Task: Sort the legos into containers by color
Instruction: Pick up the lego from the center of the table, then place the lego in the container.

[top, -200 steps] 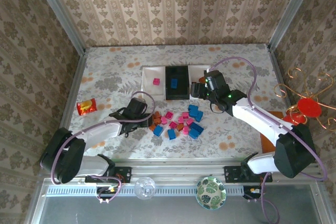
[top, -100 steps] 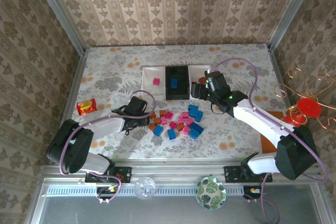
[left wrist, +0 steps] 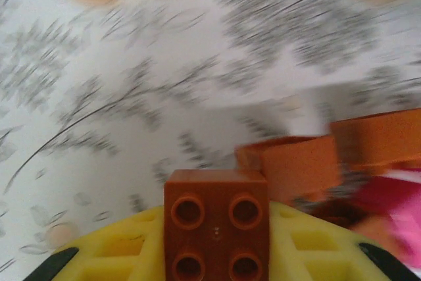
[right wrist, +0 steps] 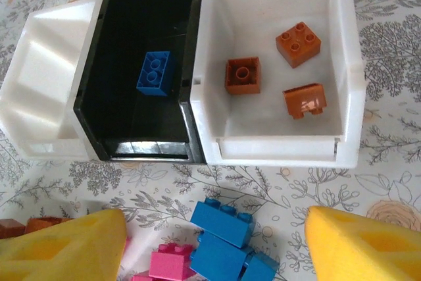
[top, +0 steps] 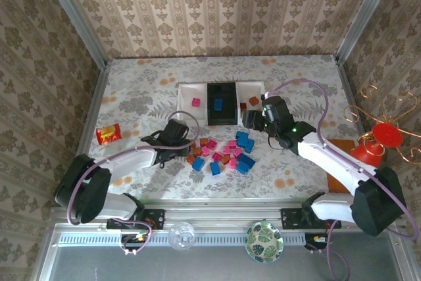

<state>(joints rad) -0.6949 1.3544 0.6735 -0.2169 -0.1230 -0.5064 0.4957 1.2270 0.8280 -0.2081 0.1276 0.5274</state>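
Down at the left fringe of the lego pile (top: 223, 153), the left gripper (left wrist: 217, 251) has its yellow pads pressed against two opposite sides of an orange-brown two-by-two brick (left wrist: 216, 218). That looks like a firm clamp, because the brick reads crisp while the flowered tablecloth (left wrist: 131, 97) behind it smears. I'd call this piece featherweight, hard and unyielding. Its glossy walls could slide if the squeeze sits off-centre, so the flat side faces below the studs are the place to hold it, and that is where the pads sit. A drop shouldn't hurt it, though it may well bounce and tumble. It is a rust-brown square block, studs toward the wrist camera, four round studs in a neat grid, with sharp edges. More orange pieces (left wrist: 293, 166) lie just beyond it, and a pink one (left wrist: 388, 195) shows at the right. Over at the trays, the right gripper (right wrist: 214, 235) hangs with its yellow fingers spread wide and nothing between them, above some blue bricks (right wrist: 220, 225) just in front of the row. The right white tray (right wrist: 348, 64) already holds three orange-brown bricks (right wrist: 243, 75), so I judge that's where this one belongs. The black tray (right wrist: 131, 123) has one blue brick (right wrist: 152, 72), and the left white tray (top: 184, 100) has one pink brick (top: 195, 102).
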